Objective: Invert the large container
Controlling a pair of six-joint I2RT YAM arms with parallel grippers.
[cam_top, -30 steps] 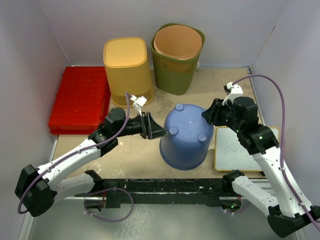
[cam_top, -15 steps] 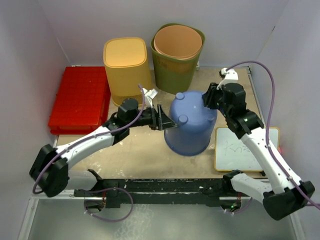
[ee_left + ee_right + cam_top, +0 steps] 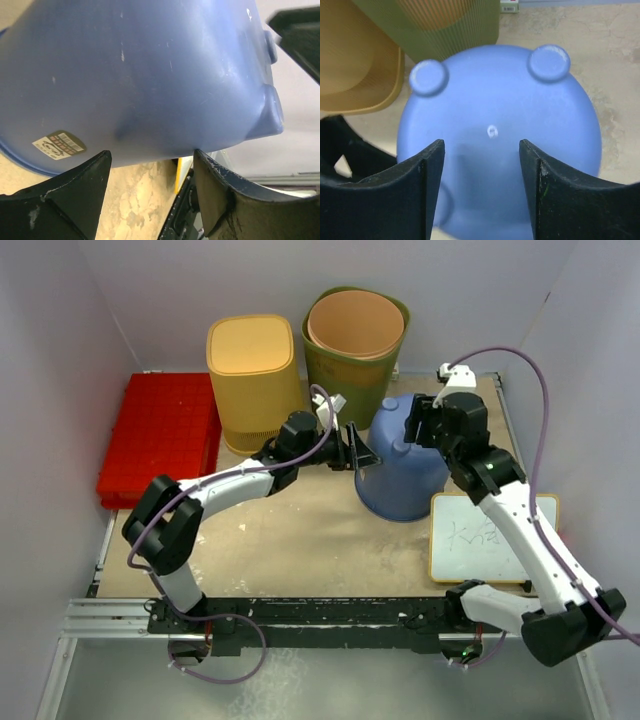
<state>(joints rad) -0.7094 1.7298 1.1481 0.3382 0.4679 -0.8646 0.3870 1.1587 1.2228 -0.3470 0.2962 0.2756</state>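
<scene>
The large container [image 3: 405,480] is a blue tub standing bottom up at the back right, its round feet on top. My left gripper [image 3: 362,455] is open, both fingertips against the tub's left wall [image 3: 140,75], gripping nothing. In the left wrist view the left gripper [image 3: 151,152] meets the wall near its lower edge. My right gripper [image 3: 415,425] hangs open just over the tub's base. In the right wrist view the right gripper [image 3: 481,142] straddles the blue base [image 3: 500,115] without closing on it.
A yellow bin [image 3: 255,380] and a green bin [image 3: 355,355] with an orange liner stand close behind the tub. A red crate [image 3: 160,440] lies at the left. A yellow-framed whiteboard [image 3: 485,540] lies beside the tub at the right. Walls enclose the table.
The blue tub has slid toward the back right, both grippers moving with it. The right jaws have spread wider over its base.
</scene>
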